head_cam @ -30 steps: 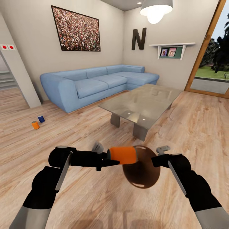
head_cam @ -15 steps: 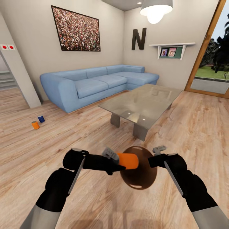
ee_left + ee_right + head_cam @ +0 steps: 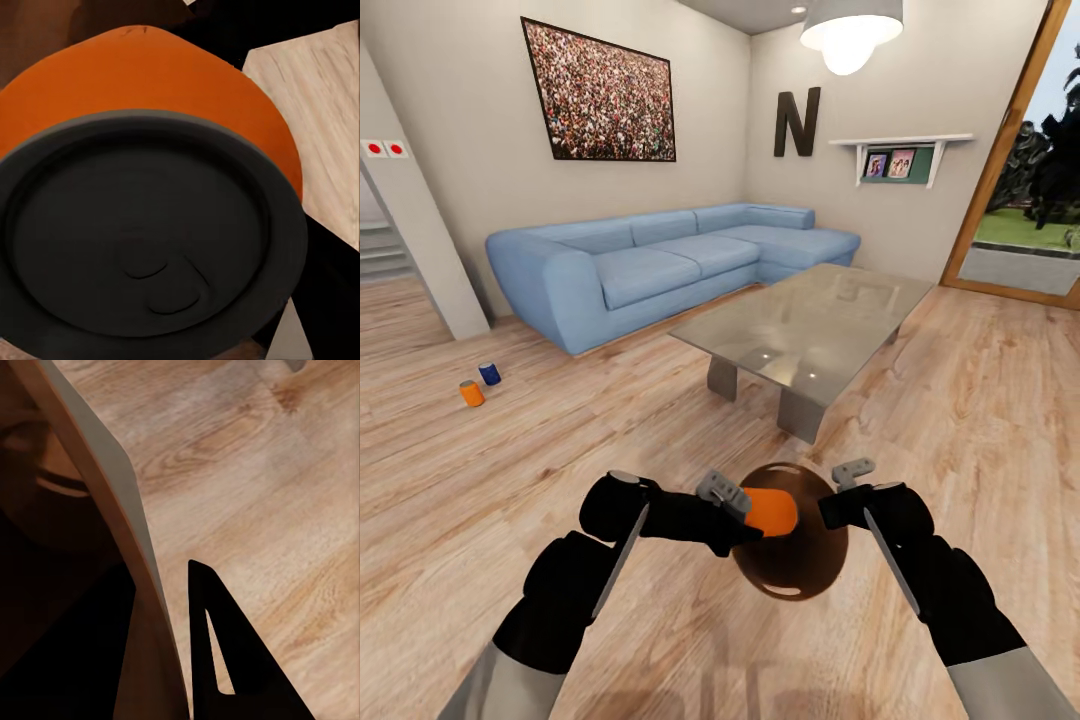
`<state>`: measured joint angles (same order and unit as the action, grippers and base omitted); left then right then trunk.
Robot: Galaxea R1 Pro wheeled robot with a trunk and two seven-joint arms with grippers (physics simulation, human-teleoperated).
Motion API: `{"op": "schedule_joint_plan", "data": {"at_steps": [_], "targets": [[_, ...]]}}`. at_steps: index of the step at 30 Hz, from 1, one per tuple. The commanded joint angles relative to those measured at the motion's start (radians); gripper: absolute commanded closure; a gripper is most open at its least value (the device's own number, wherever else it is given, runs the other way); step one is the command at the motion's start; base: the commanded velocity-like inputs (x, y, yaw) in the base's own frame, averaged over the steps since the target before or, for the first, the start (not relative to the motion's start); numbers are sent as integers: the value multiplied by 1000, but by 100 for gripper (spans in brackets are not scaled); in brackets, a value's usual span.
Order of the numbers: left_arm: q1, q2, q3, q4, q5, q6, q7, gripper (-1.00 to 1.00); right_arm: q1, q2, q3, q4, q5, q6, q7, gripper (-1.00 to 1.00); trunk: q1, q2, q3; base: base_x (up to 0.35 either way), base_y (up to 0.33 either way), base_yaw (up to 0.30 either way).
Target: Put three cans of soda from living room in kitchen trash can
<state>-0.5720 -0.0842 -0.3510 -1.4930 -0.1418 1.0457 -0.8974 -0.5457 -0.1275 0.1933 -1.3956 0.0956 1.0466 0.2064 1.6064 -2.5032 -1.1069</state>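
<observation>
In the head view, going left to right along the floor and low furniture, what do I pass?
Orange can on the floor → blue can → light-blue sofa → glass-topped table → open doorway to the garden.

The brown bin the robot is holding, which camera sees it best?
The head view: the whole round bin shows there, with the orange can at its mouth. The right wrist view catches just its rim and dark inside; the left wrist view sees a brown sliver.

wood floor [image 3: 610, 420] | orange can [image 3: 471, 393] and blue can [image 3: 490, 374] upright, just beside each other | glass-topped table [image 3: 810, 325]
</observation>
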Motion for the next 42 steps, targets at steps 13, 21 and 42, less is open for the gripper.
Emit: {"op": "schedule_joint_plan", "data": {"at_steps": [13,21,42], "targets": [[0,-22,-77,46,5,2,187,100,0,4,4,0,-5,1,4,100,0,0,0,0,0,0],[0,-28,-99,49,5,2,189,100,0,21,11,-1,-3,1,4,100,0,0,0,0,0,0],[1,-25,-101,72,4,2,190,100,0,43,71,-8,1,1,4,100,0,0,0,0,0,0]]}}
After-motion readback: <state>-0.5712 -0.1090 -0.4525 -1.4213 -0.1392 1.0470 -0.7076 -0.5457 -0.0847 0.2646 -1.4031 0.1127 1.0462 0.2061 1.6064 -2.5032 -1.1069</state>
